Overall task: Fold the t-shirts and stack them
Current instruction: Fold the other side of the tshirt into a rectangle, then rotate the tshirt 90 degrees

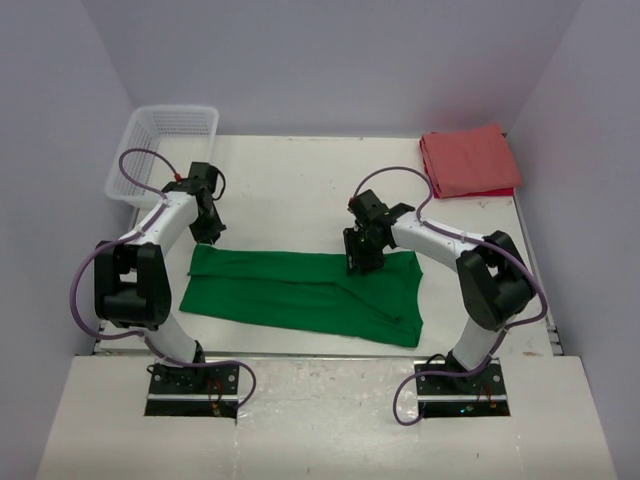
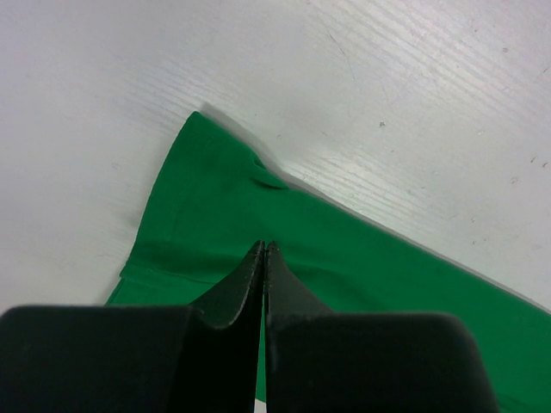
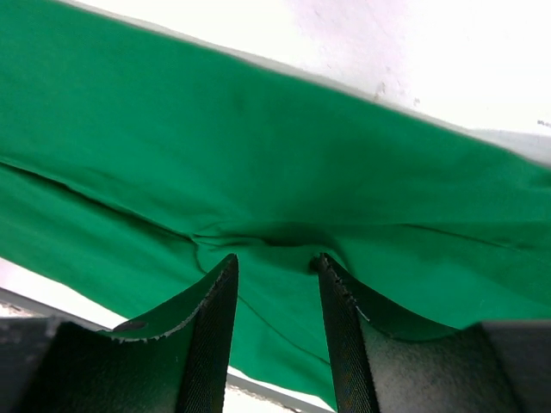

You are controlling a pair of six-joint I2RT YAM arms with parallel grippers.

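Starting at our near edge, we see the green t-shirt (image 1: 300, 295) lying as a long folded band across the front of the table (image 1: 290, 180). Our left gripper (image 2: 263, 249) is pressed closed, holding nothing, over the band's far left corner. Our right gripper (image 3: 274, 260) has its jaws parted, tips down on the cloth near the far edge. Farther back, the salmon-red t-shirt (image 1: 468, 160) lies folded at the far right corner, and the white mesh basket (image 1: 170, 108) sits far left.
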